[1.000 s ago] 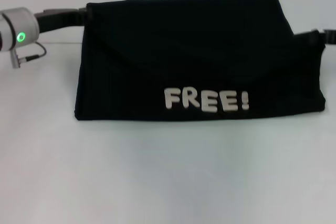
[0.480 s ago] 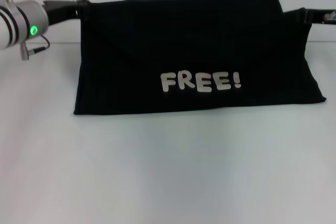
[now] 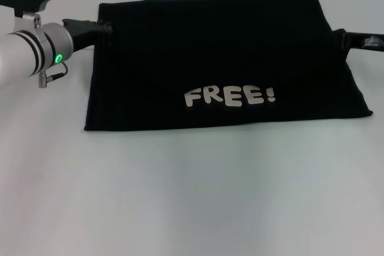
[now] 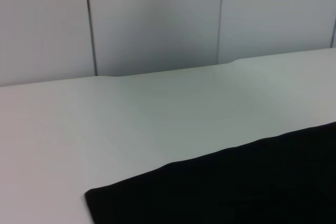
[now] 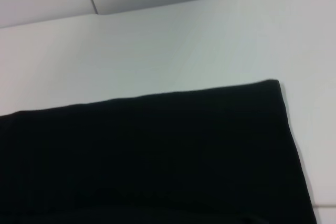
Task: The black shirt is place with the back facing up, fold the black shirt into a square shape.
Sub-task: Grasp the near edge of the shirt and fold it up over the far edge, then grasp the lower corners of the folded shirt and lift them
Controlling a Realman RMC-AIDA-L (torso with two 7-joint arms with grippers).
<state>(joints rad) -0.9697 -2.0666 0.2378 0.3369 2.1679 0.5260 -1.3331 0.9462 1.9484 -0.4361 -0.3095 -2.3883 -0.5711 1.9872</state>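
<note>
The black shirt (image 3: 216, 46) lies folded into a wide band on the white table (image 3: 192, 196), with the cream letters "FREE!" (image 3: 230, 96) facing up near its front edge. My left gripper (image 3: 102, 28) meets the shirt's back left corner. My right gripper (image 3: 343, 39) sits at the shirt's right edge, partly behind the cloth. In neither case can I see whether cloth is held. A corner of the black shirt (image 4: 236, 187) fills the near part of the left wrist view. A broad flat stretch of the black shirt (image 5: 147, 156) shows in the right wrist view.
The left arm's silver wrist (image 3: 36, 49) with a green light hangs over the table's left side. Grey wall panels (image 4: 157, 19) rise behind the table's far edge. Bare white tabletop stretches in front of the shirt.
The folded layer with the letters has moved back but is not yet flat. The left arm has come down and nearer at the back left corner, and the right gripper has dropped slightly.
</note>
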